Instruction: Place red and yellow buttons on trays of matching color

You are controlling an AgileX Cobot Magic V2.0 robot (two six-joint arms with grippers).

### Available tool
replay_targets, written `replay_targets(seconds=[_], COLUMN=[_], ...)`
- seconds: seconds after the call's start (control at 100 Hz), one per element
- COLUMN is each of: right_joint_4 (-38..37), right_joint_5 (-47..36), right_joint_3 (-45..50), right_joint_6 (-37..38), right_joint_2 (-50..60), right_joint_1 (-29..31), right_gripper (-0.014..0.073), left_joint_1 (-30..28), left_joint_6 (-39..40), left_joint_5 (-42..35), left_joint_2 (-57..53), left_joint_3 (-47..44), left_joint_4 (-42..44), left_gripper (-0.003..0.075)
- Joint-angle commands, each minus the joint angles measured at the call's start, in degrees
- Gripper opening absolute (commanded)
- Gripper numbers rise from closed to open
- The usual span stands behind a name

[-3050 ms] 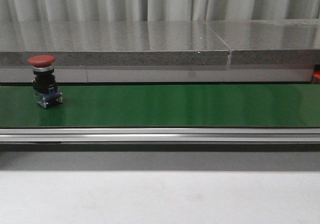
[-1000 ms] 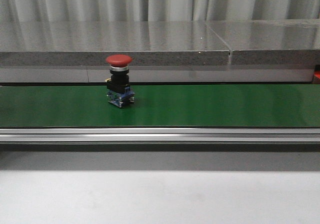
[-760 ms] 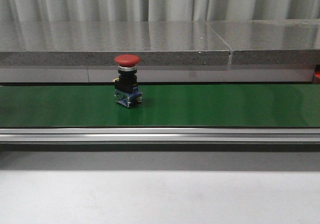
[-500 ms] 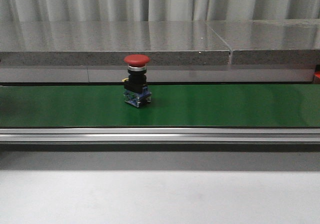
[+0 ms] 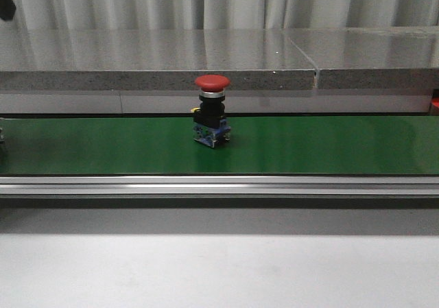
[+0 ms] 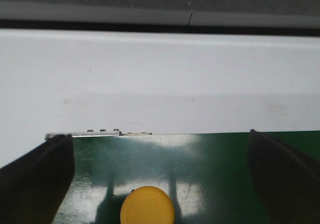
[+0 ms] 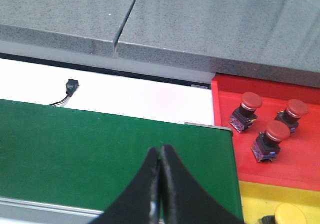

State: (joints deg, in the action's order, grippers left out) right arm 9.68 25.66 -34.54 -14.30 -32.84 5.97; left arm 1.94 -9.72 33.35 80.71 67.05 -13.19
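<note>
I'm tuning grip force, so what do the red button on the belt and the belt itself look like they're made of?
Red button: likely hard plastic, with a smooth matte cap, black body and a metallic-looking ring. Green belt: probably PVC or rubber, with a smooth, slightly glossy, reflective surface.

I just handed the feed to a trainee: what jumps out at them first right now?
The red button standing upright alone mid-way along the green belt, no hand near it. In the left wrist view, a yellow button sits between the open left hand. The red tray holds three red buttons.
</note>
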Motion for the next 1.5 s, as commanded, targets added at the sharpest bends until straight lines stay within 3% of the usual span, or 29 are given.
replay_targets(seconds=[0.0, 0.26, 0.78, 0.9, 0.97, 1.24, 1.49], right_joint_4=[0.1, 0.1, 0.1, 0.1, 0.1, 0.1, 0.1], right_joint_5=[-3.9, -3.9, -3.9, -3.9, -3.9, -3.9, -4.8], right_joint_3=[-1.5, -1.5, -1.5, -1.5, -1.5, -1.5, -1.5], right_joint_6=[-0.4, -0.4, -0.4, -0.4, -0.4, -0.4, -0.4], right_joint_2=[0.1, 0.1, 0.1, 0.1, 0.1, 0.1, 0.1], right_joint_1=[-0.1, -0.1, -0.1, -0.1, -0.1, -0.1, -0.1], right_gripper=[-0.0068, -0.0068, -0.0068, -0.0068, -0.0068, -0.0068, -0.0068], left_joint_1=[0.9, 1.6, 1.6, 1.6, 1.6, 1.6, 1.6], left_joint_6=[0.0, -0.1, -0.1, -0.1, -0.1, 0.0, 0.0], left_joint_5=[-3.3, -3.8, -4.1, -3.8, -3.8, -3.9, -3.9], left_joint_2=[-6.2, -19.0, -51.0, -56.9, -59.4, -61.9, -61.9], left_joint_3=[2.0, -3.4, -32.3, -36.5, -38.2, -39.4, -39.4], left_joint_4=[-0.4, -0.2, -1.8, -2.6, -3.0, -3.4, -3.4], left_gripper=[0.069, 0.069, 0.0672, 0.0577, 0.0482, -0.0015, -0.0019])
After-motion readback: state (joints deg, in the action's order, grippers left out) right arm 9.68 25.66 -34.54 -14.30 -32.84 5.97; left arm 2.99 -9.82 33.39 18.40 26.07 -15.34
